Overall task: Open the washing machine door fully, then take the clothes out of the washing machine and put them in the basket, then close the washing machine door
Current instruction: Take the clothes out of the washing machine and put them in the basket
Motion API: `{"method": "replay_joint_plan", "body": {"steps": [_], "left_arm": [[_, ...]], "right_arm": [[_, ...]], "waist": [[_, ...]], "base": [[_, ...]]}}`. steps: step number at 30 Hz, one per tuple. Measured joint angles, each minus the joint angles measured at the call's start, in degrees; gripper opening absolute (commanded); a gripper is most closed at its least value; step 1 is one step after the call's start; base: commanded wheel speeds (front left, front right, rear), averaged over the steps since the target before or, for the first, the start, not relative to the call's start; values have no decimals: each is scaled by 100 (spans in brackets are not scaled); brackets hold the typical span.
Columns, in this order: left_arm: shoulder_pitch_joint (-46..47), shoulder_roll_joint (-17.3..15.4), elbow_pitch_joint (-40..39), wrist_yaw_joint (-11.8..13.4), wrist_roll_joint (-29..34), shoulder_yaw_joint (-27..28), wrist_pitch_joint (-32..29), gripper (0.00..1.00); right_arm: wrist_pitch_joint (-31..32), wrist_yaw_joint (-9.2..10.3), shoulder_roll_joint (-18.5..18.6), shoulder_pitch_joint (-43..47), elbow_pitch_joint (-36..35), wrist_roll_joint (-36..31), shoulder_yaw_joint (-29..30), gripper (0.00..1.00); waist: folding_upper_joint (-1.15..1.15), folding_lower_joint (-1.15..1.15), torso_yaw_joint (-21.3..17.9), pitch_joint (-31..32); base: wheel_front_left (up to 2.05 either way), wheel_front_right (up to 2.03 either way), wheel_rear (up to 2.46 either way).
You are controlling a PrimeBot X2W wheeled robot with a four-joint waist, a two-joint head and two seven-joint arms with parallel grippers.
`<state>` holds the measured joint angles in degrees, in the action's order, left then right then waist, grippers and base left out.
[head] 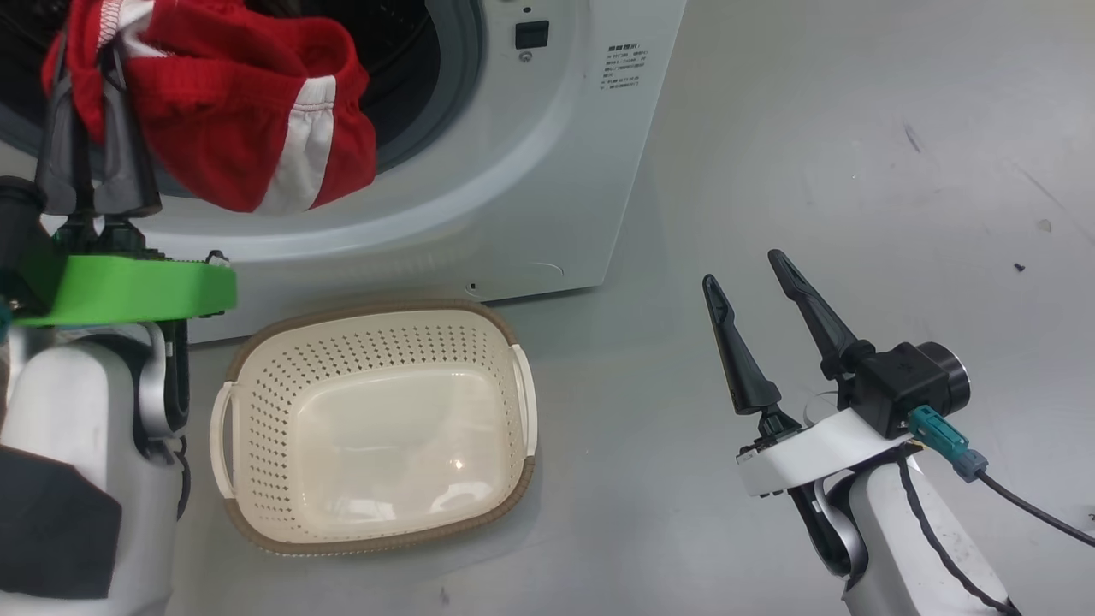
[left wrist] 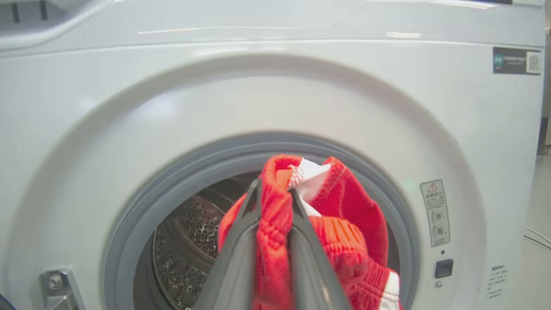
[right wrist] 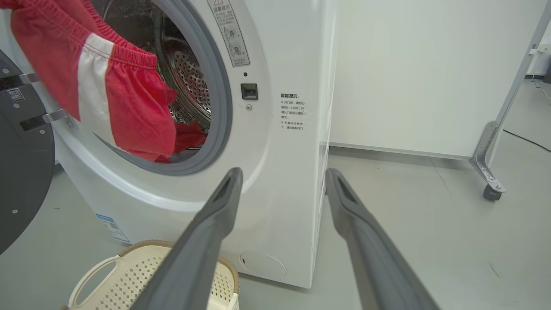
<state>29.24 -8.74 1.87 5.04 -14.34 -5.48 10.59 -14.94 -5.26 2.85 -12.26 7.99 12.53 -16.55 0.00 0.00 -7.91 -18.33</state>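
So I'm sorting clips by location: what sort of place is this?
Probably a lab or test room, not a home: a washing machine on a bare grey floor, near a white panel and a wheeled metal frame.

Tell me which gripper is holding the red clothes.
The left gripper: it is shut on the clothes at the mouth of the washing machine. The right gripper stands open over the floor, holding nothing.
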Motion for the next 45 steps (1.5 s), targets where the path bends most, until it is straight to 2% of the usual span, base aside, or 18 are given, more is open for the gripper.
{"method": "replay_joint_plan", "body": {"steps": [11,19,24,36,45], "left_arm": [[-242,25,-842,65,247,-20,107,0],[-738,114,-1049,91,285,-36,7,0],[-1202,291,-1134,120,269,-37,-92,0],[-2215,454,-704,122,30,-200,-371,0],[-2274,481,-79,123,-176,-240,-510,0]], "right_arm": [[0,-21,-1,149,-19,0,21,100],[0,-22,0,213,-29,-1,23,100],[0,-22,0,221,-93,-18,58,100],[0,-65,-2,216,-219,-118,22,100],[0,-68,-2,172,-383,-122,-20,100]], "waist": [[0,0,3,286],[0,0,54,314],[0,0,103,285],[0,0,87,-26],[0,0,43,-415]], "base": [[0,0,0],[0,0,0],[0,0,0],[0,0,0],[0,0,0]]}}
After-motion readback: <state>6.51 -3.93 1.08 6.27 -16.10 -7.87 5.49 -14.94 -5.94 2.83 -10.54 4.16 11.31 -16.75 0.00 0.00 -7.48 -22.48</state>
